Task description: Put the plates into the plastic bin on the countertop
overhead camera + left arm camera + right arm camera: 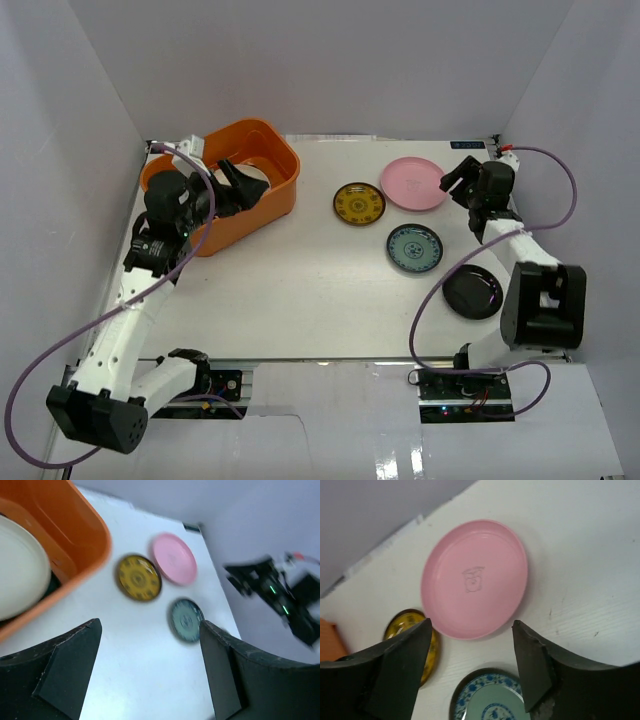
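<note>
The orange plastic bin (270,140) stands at the back left of the white countertop (300,290). A round cream plate (20,570) lies in it, with something dark under its edge. My left gripper (238,186) is open and empty over the bin's near right rim (75,535); its jaws (150,625) are wide apart. The pink plate (413,183), gold-patterned plate (359,204), blue-green plate (414,248) and glossy black plate (472,292) lie on the countertop. My right gripper (453,181) is open and empty just right of the pink plate (475,577), above its near edge (472,625).
White walls close in the left, back and right sides. The right arm (270,587) stands along the right edge beside the black plate. In the right wrist view the gold plate (407,625) and blue-green plate (490,697) lie close to the pink one.
</note>
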Robot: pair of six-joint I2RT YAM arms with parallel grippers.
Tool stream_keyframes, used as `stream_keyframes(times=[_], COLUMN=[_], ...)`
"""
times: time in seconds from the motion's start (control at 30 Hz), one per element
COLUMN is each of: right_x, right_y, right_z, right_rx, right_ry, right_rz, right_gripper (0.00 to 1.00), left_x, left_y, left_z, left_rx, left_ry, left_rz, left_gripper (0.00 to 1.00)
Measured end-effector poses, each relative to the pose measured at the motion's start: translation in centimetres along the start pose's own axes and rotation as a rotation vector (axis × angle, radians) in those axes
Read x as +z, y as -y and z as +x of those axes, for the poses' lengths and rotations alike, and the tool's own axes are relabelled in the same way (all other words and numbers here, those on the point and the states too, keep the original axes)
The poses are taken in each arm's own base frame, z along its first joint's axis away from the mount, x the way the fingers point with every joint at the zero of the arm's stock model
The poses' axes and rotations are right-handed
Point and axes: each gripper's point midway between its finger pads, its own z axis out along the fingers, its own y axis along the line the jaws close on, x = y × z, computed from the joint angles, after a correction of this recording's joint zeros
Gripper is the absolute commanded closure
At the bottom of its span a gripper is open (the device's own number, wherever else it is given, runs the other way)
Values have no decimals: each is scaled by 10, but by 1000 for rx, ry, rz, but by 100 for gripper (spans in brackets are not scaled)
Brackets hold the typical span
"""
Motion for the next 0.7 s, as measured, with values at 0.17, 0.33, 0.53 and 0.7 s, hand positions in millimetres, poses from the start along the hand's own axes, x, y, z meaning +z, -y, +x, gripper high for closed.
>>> stream_keyframes(times=[0.17,0.33,0.53,0.7], right_x=[60,102,127,80], right_y=[40,66,68,63], right_z=[53,93,99,73], right_rx=[-1,19,82,62], right_ry=[-174,-291,-287,-212], right_rz=[131,211,216,217], right_gripper=[20,53,92,92], left_x=[-35,-61,-75,-54], left_y=[25,5,12,24], left_z=[76,148,159,158], left_rx=[33,-3,-13,-16], left_ry=[-149,-322,-355,-403], left_rz=[166,184,233,251], left_gripper=[10,10,9,9])
